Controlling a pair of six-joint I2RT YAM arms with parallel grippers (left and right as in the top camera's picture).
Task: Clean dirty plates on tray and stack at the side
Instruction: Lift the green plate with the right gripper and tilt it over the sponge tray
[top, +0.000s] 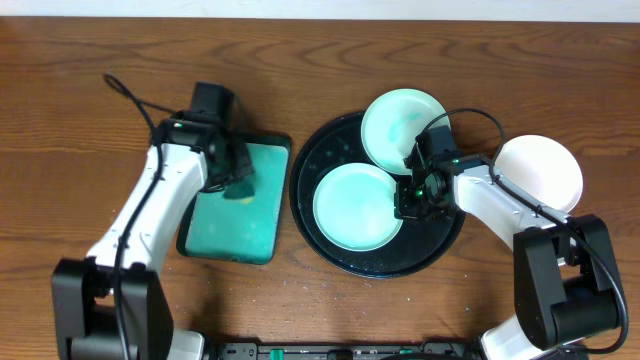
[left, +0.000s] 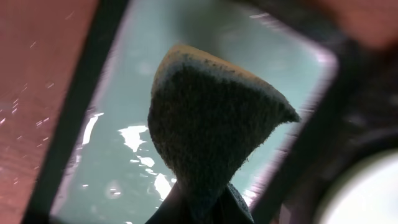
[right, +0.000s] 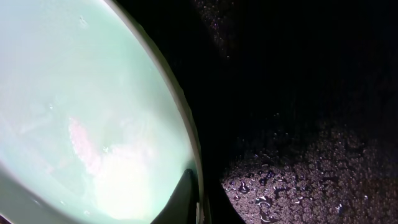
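The black tray sits mid-table. One mint green plate lies flat in it. A second mint plate with teal smears rests at the tray's far rim. My right gripper is shut on the first plate's right edge; the right wrist view shows one finger inside the plate's rim above the wet tray. The white plate lies on the table to the right of the tray. My left gripper is shut on a dark sponge above a basin.
A rectangular black basin of teal water sits left of the tray; it also shows in the left wrist view. The brown wooden table surrounds everything. Cables run by both arms.
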